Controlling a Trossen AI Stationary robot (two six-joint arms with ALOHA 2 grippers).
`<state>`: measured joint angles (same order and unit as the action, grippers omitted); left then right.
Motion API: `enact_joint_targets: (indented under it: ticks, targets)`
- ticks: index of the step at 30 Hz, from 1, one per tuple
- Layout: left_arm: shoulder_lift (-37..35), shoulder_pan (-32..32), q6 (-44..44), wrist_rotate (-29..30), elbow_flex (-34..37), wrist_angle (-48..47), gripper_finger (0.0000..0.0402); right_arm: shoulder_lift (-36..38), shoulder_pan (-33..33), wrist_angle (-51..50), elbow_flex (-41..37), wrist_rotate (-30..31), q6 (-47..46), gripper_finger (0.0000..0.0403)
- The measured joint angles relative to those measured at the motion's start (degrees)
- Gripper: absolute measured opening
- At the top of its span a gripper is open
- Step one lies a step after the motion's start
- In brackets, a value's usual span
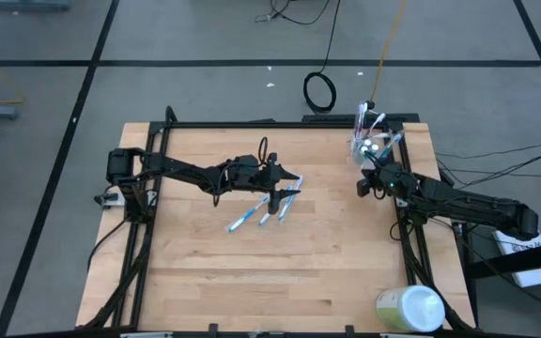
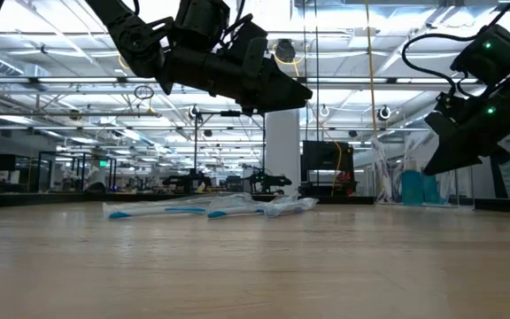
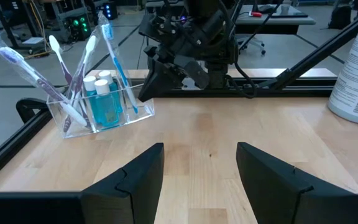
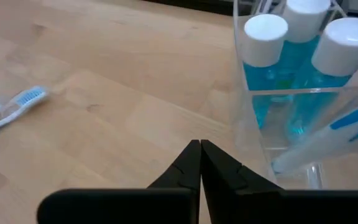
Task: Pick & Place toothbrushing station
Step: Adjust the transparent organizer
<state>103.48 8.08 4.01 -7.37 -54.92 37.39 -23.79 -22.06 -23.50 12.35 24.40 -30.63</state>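
Note:
A small clear plastic cup (image 1: 368,145) stands at the table's far right corner. It holds several blue, white and purple toothbrushes (image 3: 79,68) and small blue bottles with white caps (image 4: 266,37). Several loose toothbrushes (image 1: 263,210) lie flat on the table's middle; they also show in the low view (image 2: 211,208). My left gripper (image 1: 296,177) hangs open and empty above the table, just beyond the loose brushes, and faces the cup (image 3: 107,109). My right gripper (image 1: 363,185) is shut and empty, low over the table on the cup's near side (image 4: 200,144).
A large pale green-and-white round container (image 1: 409,308) lies at the table's near right corner. A black frame rail (image 1: 280,123) runs along the table's far edge. Two loose toothbrush heads lie left of my right gripper. Bare wood shows over the near half.

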Motion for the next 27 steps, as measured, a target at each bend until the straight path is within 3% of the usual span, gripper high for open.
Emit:
enact_joint_targets:
  ticks: [27]
  targets:
    - [0.0, 0.0, 0.0, -0.01, 0.0, 0.0, 0.0209, -0.02, -0.07, -2.6, 0.03, 8.42, -1.91, 0.0]
